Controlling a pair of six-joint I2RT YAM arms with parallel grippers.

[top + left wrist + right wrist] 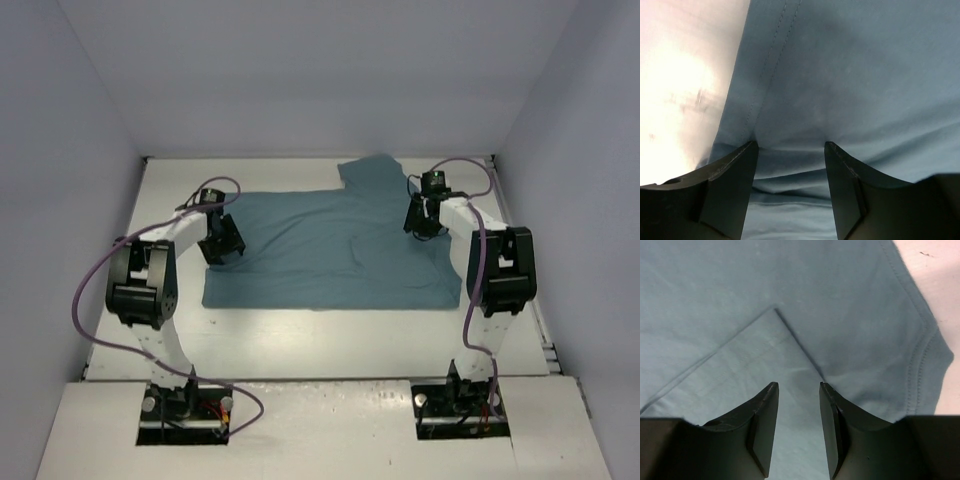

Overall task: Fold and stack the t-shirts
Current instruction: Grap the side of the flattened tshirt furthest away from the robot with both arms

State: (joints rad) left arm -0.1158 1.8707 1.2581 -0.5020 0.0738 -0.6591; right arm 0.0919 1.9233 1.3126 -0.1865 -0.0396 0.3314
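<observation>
**A:** Where was the t-shirt [330, 250]?

**B:** Spread mostly flat on the white table [330, 335], middle to far part. One sleeve [375, 175] poked toward the far edge, and a raised crease [355, 250] ran right of centre.

**A:** Left side?

**B:** The left gripper [222, 243] sat at the shirt's left edge. In the wrist view its jaws stood fairly wide apart, tips down on the cloth just inside the stitched hem [772, 60]. Small wrinkles were bunched between them, nothing clamped.

**A:** Right?

**B:** The right gripper [420, 215] was over the far-right part of the shirt, near the sleeve base. Its jaws were parted too, with a narrower gap than the left. A folded edge [800, 347] ran in between the tips, and a curved seam [920, 355] lay off to one side. It held nothing — couldn't tell whether the tips touched the cloth.
</observation>
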